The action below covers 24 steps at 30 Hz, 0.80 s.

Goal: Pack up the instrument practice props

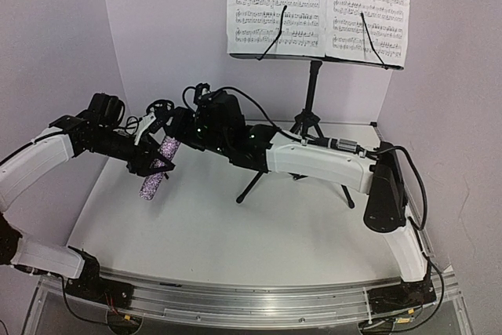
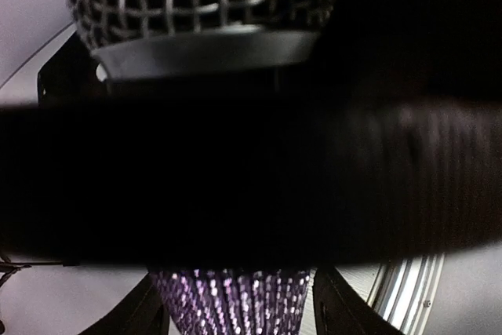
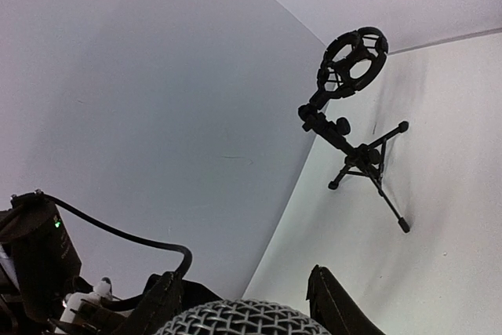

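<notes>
The purple glitter microphone hangs tilted above the table's left side, held between my two arms. My right gripper is shut on its top end, and the grey mesh head sits between its fingers in the right wrist view. My left gripper straddles the purple handle. Its fingers stand close on both sides, but a dark band hides their tips. The small black mic stand stands empty by the wall. White sheet-music pages rest on the tall black music stand at the back.
The music stand's tripod legs spread under my right forearm. White walls close in the table on the left, back and right. A metal rail runs along the near edge between the arm bases.
</notes>
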Each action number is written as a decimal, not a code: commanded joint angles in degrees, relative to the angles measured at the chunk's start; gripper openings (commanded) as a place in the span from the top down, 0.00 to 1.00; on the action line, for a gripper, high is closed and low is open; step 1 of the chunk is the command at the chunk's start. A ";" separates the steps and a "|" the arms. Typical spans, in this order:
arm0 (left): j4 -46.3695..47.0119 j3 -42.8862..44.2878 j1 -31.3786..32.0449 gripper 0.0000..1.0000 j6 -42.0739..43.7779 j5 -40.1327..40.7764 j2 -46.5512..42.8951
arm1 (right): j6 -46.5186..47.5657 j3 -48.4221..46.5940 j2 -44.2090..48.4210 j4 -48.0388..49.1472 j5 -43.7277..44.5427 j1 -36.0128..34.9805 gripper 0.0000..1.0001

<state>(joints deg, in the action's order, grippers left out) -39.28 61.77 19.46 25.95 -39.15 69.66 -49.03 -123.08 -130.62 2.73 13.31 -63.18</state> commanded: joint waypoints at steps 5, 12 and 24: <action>1.56 -0.17 -0.10 1.00 -7.30 1.97 -0.53 | -2.58 -1.76 -0.73 5.62 -1.47 -0.32 1.00; -3.62 -4.10 -10.69 1.00 -9.64 10.60 0.33 | 3.62 9.06 4.12 5.07 0.15 -0.28 0.09; -2.08 -11.29 -24.58 1.00 -2.89 29.14 8.29 | 7.88 26.03 14.80 2.29 -0.65 -0.63 0.05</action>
<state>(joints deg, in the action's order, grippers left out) -43.68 50.65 -1.51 23.32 -14.20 75.93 -43.95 -99.56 -122.89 3.93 11.97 -63.27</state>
